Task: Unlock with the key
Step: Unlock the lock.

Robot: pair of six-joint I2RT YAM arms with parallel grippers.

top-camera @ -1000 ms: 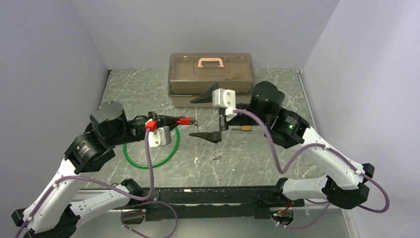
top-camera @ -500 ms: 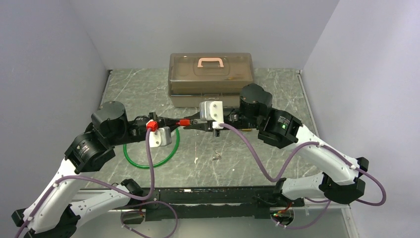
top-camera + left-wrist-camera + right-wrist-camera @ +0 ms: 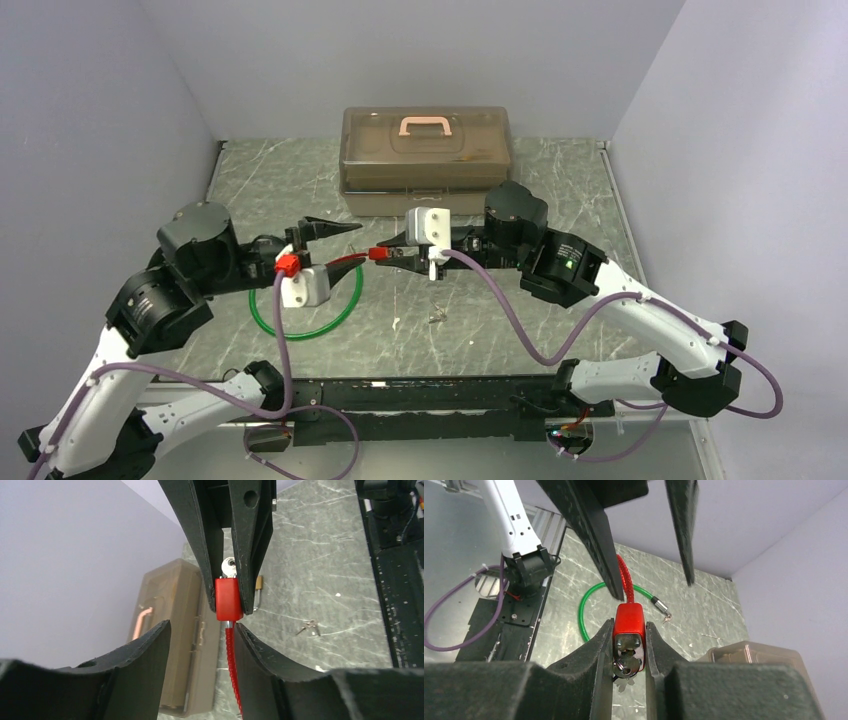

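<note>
The key (image 3: pixel 625 676), a tiny silver piece with a round holed head, sticks out of the silver end face of a red block (image 3: pixel 628 620). It hangs above the table between the two arms, and any marking on it is too small to read. The right gripper (image 3: pixel 385 253) is clamped on the red block's two sides, with the key end pointing back toward its wrist. One red ribbed cable (image 3: pixel 232 665) leaves the block's other end and passes between the spread fingers of the left gripper (image 3: pixel 200 630), which are not pinching it. On the marble-patterned table (image 3: pixel 560 170) lie one brass padlock (image 3: pixel 258 586), what looks like two loose keys (image 3: pixel 437 316), one green cable loop (image 3: pixel 300 330) with one silver tip (image 3: pixel 659 605), and one translucent brown case (image 3: pixel 426 155) with one pink handle (image 3: pixel 425 125).
</note>
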